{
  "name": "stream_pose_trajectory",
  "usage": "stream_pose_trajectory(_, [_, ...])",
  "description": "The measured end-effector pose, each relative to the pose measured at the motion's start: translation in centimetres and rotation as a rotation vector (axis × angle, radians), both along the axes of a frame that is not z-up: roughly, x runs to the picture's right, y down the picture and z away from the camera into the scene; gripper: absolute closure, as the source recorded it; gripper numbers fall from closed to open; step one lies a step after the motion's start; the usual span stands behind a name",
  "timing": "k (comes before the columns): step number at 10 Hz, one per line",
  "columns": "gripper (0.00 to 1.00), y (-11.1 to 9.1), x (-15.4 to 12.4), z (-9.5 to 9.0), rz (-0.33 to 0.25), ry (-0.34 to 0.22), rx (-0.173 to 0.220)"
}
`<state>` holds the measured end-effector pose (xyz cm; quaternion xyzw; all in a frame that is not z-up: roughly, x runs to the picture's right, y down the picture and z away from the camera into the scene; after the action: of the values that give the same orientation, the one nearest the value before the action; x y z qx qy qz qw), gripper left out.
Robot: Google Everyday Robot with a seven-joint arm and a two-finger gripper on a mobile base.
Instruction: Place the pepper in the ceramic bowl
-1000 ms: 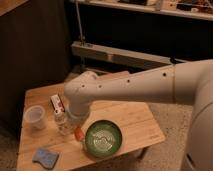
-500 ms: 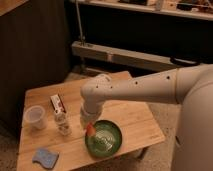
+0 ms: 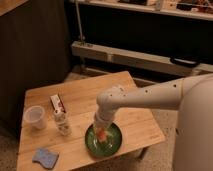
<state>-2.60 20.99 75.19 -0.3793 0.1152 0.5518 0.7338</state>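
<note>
The pepper (image 3: 102, 134) is hanging just above the bowl (image 3: 114, 143), a small orange-red piece showing at the tip of the hand (image 3: 101, 131), which is starting to open. The hand is pointing down over the left half of the bowl, inside its rim, and the pepper is not visibly resting on the glaze yet.

The step in hand looks like the release. To do it well, the arm should be lowering the pepper close to the bowl's pale centre before letting go, since a drop near the rim could let it roll or bounce out onto the bench (image 3: 135, 117). The fingers should be opening only once the pepper is low, then lifting straight up so nothing drags the bowl.

A small jar (image 3: 62, 122) is standing just left of the bowl, with a cup (image 3: 35, 116), a carton (image 3: 57, 103) and a blue cloth (image 3: 45, 157) further off; the retreat should be avoiding that side.
</note>
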Motion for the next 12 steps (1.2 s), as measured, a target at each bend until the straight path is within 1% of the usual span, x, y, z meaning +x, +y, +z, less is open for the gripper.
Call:
stream_pose_trajectory(2, [0.57, 0.6, 1.4, -0.2, 0.027, 0.023, -0.022])
stream_pose_trajectory(3, [0.49, 1.3, 1.5, 0.0, 0.025, 0.024, -0.039])
stream_pose_trajectory(4, [0.40, 1.8, 1.0, 0.3, 0.021, 0.017, -0.052])
stream_pose_trajectory(5, [0.28, 2.2, 0.1, 0.7, 0.010, 0.011, -0.069])
stream_pose_trajectory(6, [0.23, 2.5, -0.3, 0.8, 0.007, 0.009, -0.080])
stream_pose_trajectory(7, [0.20, 2.7, -0.5, 1.0, 0.010, 0.008, -0.090])
stream_pose_trajectory(9, [0.20, 2.6, -0.7, 0.7, 0.026, 0.005, -0.096])
stream_pose_trajectory(10, [0.20, 2.1, -0.6, 0.2, 0.039, 0.006, -0.092])
stream_pose_trajectory(11, [0.20, 1.4, -0.3, -0.8, 0.052, 0.010, -0.082])
stream_pose_trajectory(12, [0.20, 0.4, 0.3, -2.2, 0.076, 0.022, -0.067])
